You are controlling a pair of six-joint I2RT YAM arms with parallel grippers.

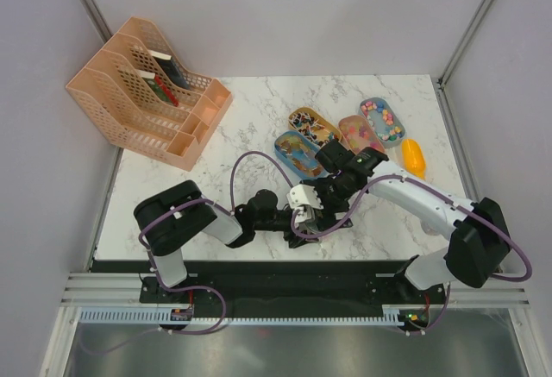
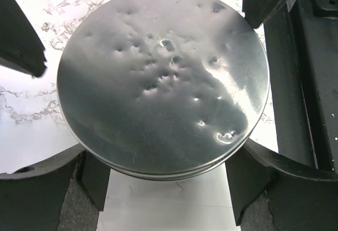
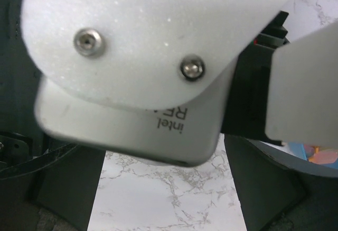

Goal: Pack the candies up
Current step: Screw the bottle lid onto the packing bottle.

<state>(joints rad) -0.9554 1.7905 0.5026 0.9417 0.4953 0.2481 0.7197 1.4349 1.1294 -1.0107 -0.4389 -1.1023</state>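
Pressed close to the right wrist lens, a white camera housing (image 3: pixel 132 56) is seen, filling the upper half of that view. Below it the right claw (image 3: pixel 166 188) is shown spread wide, with only the bare marble desk (image 3: pixel 158 204) between its fingers.

A dented round metal tin (image 2: pixel 163 83) is revealed by the left wrist view alone. It is presented face-on, and the left claw (image 2: pixel 166 159) is spread at its 5 and 7 o'clock edge, both fingers meeting the rim. Whether the tin is pinched cannot be told. Two more dark finger-like pieces (image 2: pixel 21 35) are seen at the tin's 10 and 1 o'clock; whose they are cannot be told.

The candies (image 1: pixel 382 122) are shown clearly only from above. They are held in four oval trays (image 1: pixel 278 144) at 12 to 1 o'clock of the two claws, just beyond them. A yellow scoop (image 1: pixel 414 157) is laid at 3 o'clock of the trays. A peach file rack (image 1: pixel 147 92) is set at 10 o'clock on the desk.
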